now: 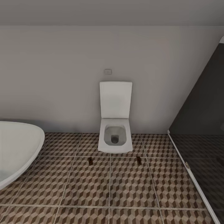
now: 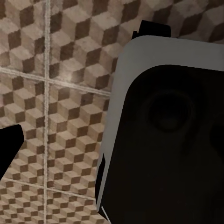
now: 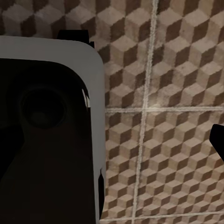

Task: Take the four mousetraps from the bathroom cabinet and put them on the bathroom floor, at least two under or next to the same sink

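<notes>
A grey-and-black robot part [image 2: 163, 140] looms over the cube-patterned bathroom floor [image 2: 60, 93].

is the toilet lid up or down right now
Up. In the head view the toilet shows its lid standing upright against the wall, with the open bowl exposed below it.

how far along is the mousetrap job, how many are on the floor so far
Two mousetraps lie on the bathroom floor, one left of the toilet and one right of it. Neither is beside a sink here. Nothing seen in hand. The other two, and placing two by the sink, appear left.
</notes>
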Robot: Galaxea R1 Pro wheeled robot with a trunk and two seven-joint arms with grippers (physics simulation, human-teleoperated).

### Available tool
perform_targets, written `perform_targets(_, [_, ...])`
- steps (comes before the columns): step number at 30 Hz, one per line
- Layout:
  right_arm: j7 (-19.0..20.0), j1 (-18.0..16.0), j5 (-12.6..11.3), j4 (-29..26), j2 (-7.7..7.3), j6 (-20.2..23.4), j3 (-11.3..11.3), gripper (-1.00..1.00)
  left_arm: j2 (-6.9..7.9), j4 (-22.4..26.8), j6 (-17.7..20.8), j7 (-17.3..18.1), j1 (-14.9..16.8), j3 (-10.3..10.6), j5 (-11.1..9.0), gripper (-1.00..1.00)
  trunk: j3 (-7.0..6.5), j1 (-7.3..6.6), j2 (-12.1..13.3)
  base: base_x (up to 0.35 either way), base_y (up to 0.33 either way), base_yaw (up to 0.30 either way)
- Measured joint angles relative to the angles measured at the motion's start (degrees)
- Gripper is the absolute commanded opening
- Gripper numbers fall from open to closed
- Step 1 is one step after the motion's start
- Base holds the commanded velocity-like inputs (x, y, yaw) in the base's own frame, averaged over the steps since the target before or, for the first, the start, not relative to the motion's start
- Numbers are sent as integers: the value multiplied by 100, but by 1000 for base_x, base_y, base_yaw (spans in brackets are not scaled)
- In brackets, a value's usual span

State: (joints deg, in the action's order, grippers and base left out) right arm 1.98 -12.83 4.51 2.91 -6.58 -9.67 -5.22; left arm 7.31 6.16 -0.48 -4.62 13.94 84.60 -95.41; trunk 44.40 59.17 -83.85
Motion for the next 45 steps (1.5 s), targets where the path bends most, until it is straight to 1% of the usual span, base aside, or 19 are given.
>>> perform_targets(45, [0, 0, 4, 0, 2, 0, 0, 100, 0, 0, 0, 0, 0, 0, 0, 100, 0, 0, 0, 0, 0, 0])
